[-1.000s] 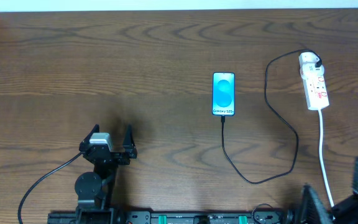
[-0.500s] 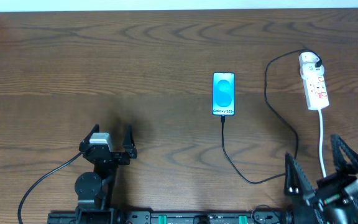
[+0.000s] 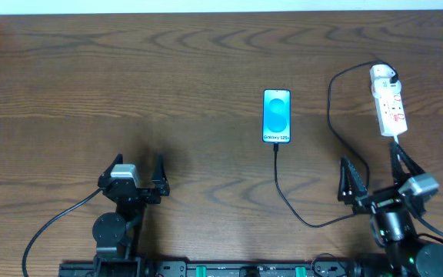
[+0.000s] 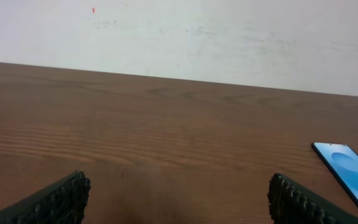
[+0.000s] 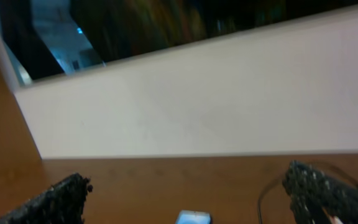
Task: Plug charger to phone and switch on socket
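The phone (image 3: 277,116) lies screen up mid-table, its cyan screen lit. The charger (image 3: 365,171), a thin black cable, runs from the phone's bottom edge, loops right and climbs to a white adapter (image 3: 385,75) on the far end of the socket (image 3: 391,108). I cannot tell whether the plug tip is seated. My right gripper (image 3: 374,174) hovers open over the cable loop, below the socket. My left gripper (image 3: 137,166) is open at the front left, far from everything. The left wrist view shows the phone (image 4: 350,174) at the right edge. The right wrist view shows the phone (image 5: 193,218) at the bottom.
The socket's white cord (image 3: 398,158) runs toward the front edge and passes under my right arm. A thick black robot cable (image 3: 52,227) trails from the left arm's gripper end. A pale wall (image 4: 179,31) bounds the table's far side.
My right arm has swung forward, down and left from the front right corner, its open gripper now over the cable loop below the socket. The left arm has not moved.
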